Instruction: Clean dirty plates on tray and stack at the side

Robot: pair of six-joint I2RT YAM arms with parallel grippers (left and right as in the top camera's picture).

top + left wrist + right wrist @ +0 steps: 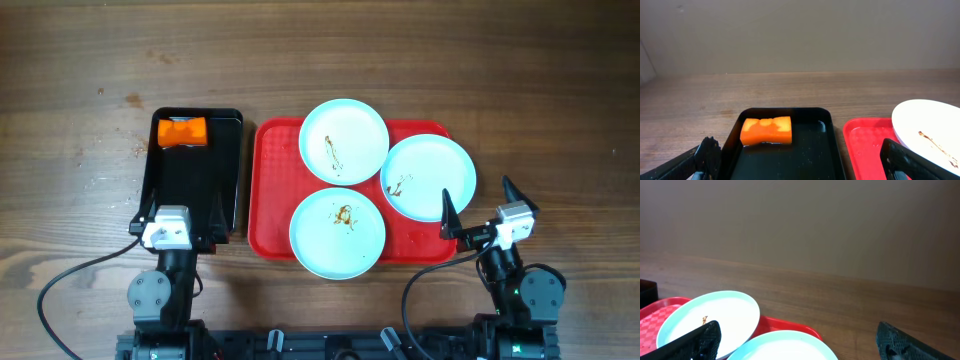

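Observation:
Three pale mint-white plates lie on the red tray (268, 190). The back plate (343, 140), the right plate (428, 177) and the front plate (337, 232) each carry a brown sauce smear. My left gripper (178, 212) is open and empty over the near end of the black tray. My right gripper (482, 205) is open and empty at the red tray's right front corner, its left finger by the right plate's rim. In the right wrist view the open gripper (797, 330) frames two plates (710, 315) (785, 349). The left wrist view shows the open gripper (799, 147), the tray (865, 142) and one plate (930, 125).
A smaller black tray (225, 160) stands left of the red tray, with an orange sponge (182, 132) at its far end. The sponge also shows in the left wrist view (766, 130) on the wet black tray (825, 127). Bare wooden table (560, 120) surrounds both trays.

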